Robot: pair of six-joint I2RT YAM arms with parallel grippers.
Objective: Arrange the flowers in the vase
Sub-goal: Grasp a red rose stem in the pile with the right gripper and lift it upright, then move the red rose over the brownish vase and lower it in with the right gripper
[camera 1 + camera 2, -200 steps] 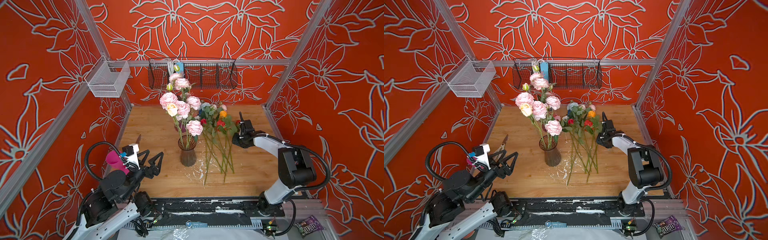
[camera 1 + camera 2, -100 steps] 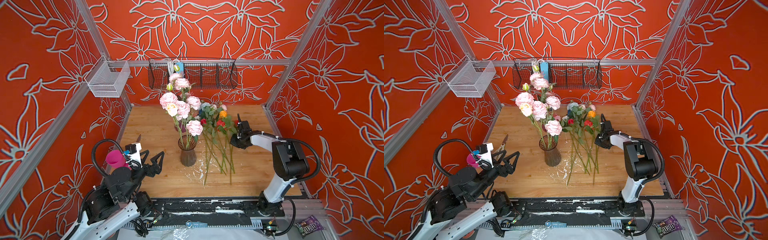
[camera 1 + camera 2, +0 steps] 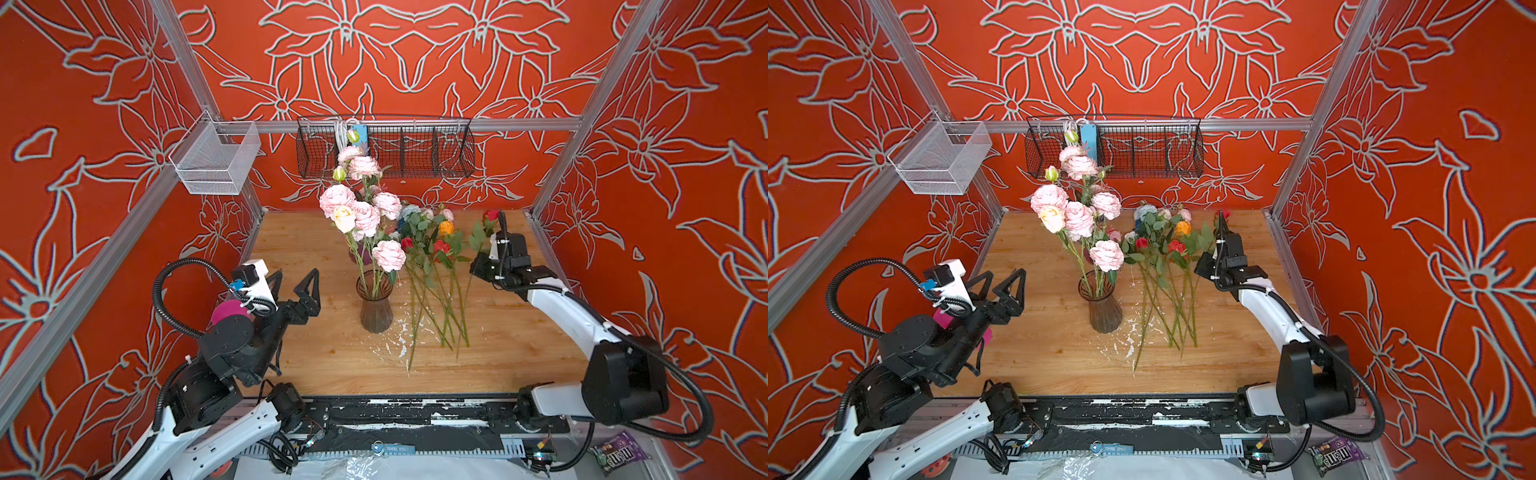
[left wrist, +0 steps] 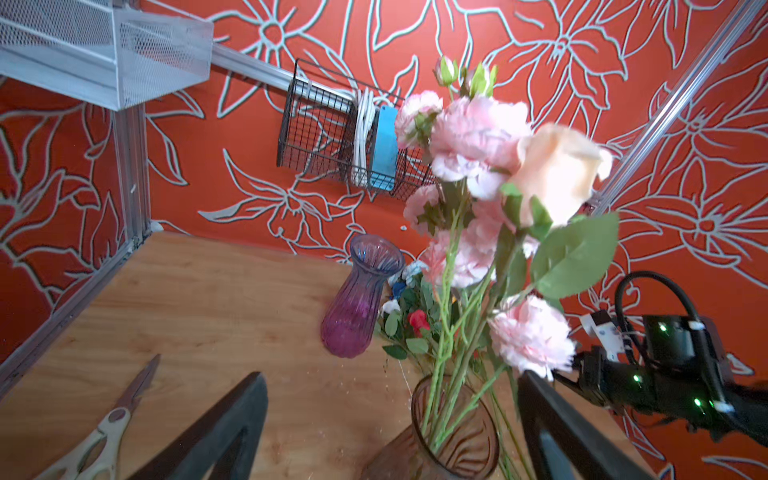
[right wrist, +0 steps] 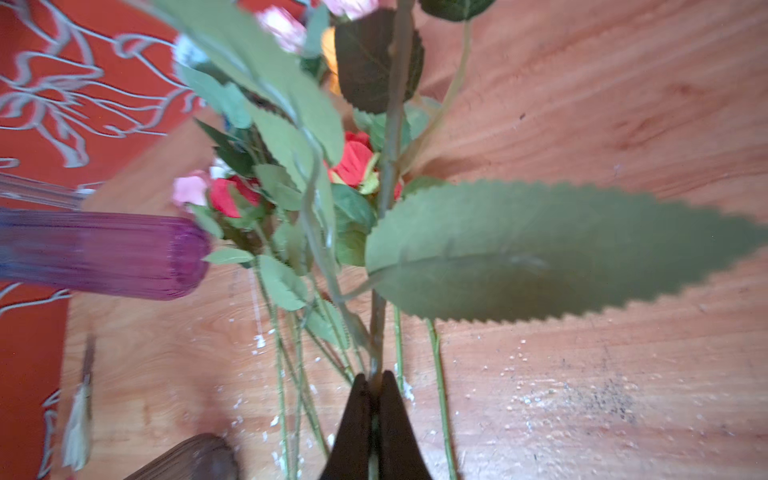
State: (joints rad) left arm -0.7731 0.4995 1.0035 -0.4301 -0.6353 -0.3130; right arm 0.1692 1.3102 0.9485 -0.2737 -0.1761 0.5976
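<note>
On the wooden surface (image 3: 316, 365), near its middle, a brown ribbed glass vase (image 3: 375, 309) is seen standing upright, with several pale pink ruffled peonies (image 3: 362, 216) and one cream rose (image 3: 344, 218) already set in it. Just beside it, toward the right arm, a loose bundle of green-stemmed roses (image 3: 432, 257) in red, orange, blue and white is laid flat, the stems fanned toward the front edge. The right fingers (image 5: 395, 415) are pressed together on the stem of a single red rose (image 3: 492, 215), whose bloom is held at the far side of the bundle, apart from the other heads; whether its cut end is clear of the surface cannot be told. The left fingers (image 3: 309, 282) are spread wide and empty, held at the vase's other side and pointed toward it. A purple ribbed glass vase (image 4: 357, 299) is stood empty behind the brown one. The step in hand is judged to be the pick-up of the next flower, with most of the roses yet to be placed. For the next move, the stem would need to be raised, turned upright, carried over the crowded mouth and lowered into a gap between the peony stems; care would be called for so that the broad leaves are not snagged and the vase is not tipped.
</note>
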